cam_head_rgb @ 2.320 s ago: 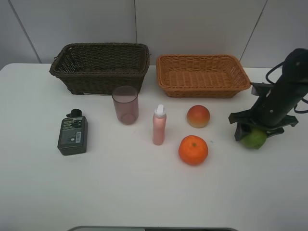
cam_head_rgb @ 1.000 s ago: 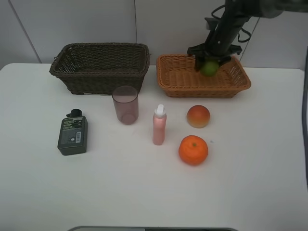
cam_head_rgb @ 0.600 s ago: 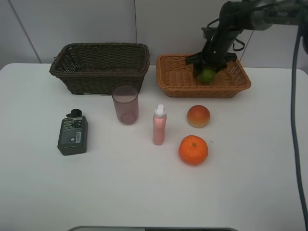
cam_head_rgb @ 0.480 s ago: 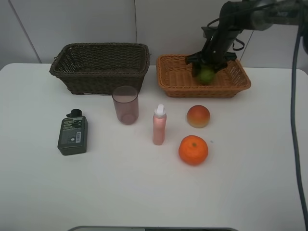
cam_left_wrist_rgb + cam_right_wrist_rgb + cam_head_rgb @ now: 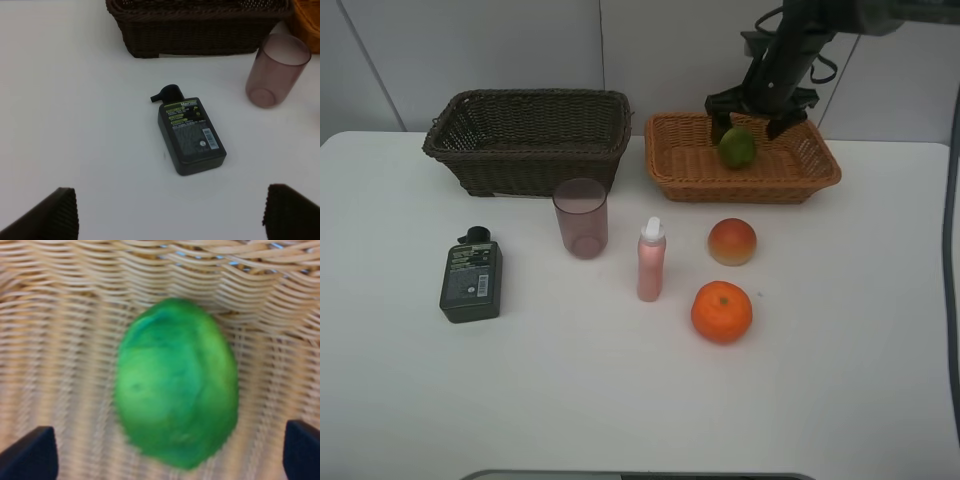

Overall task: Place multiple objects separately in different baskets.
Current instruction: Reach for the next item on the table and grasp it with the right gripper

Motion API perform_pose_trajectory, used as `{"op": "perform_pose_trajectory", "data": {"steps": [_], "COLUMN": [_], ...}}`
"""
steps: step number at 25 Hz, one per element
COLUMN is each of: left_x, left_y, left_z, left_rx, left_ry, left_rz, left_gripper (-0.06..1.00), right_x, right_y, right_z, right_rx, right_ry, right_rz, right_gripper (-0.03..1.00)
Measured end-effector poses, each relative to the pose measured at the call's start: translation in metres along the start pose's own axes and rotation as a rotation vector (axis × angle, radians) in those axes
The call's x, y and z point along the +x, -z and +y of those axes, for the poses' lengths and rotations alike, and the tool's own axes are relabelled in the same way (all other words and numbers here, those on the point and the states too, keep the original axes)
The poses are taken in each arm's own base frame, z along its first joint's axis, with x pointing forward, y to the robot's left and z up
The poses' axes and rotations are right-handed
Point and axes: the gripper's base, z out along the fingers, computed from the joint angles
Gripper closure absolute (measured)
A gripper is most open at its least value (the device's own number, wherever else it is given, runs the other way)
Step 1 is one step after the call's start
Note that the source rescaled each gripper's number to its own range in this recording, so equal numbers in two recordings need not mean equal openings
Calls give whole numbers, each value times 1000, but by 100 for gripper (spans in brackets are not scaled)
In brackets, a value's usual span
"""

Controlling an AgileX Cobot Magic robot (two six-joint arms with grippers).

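Right fingers (image 5: 748,120) spread above the lime (image 5: 737,147), apparently loose in the tan basket (image 5: 820,178); orange (image 5: 732,241) lies nearest, toward the desk's (image 5: 620,400) front.

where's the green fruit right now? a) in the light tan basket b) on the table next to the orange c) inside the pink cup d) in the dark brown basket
a, the green fruit sits against the weave inside the light tan basket.
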Motion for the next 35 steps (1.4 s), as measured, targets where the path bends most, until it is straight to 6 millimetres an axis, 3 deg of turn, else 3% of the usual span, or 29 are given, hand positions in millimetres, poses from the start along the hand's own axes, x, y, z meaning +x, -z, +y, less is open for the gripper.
{"op": "perform_pose_trajectory", "data": {"steps": [6, 13, 19, 22, 28, 35], "left_x": [0, 0, 0, 0, 0, 0], "left_y": [0, 0, 0, 0, 0, 0], "left_z": [0, 0, 0, 0, 0, 0], "left_rx": [0, 0, 0, 0, 0, 0], "left_ry": [0, 0, 0, 0, 0, 0], "left_rz": [0, 0, 0, 0, 0, 0], "left_gripper": [-1, -1, -1, -1, -1, -1], "right_x": [12, 51, 81, 99, 133, 148], "right_y": [45, 75, 91, 86, 55, 35], "right_z": [18, 49, 61, 60, 59, 57], "right_rx": [-12, -36, -46, -44, -42, -23], "right_ry": [-20, 2, -17, -36, -68, -114], "right_rz": [19, 60, 71, 87, 115, 33], "right_gripper": [-3, -3, -3, -3, -3, -3]}}
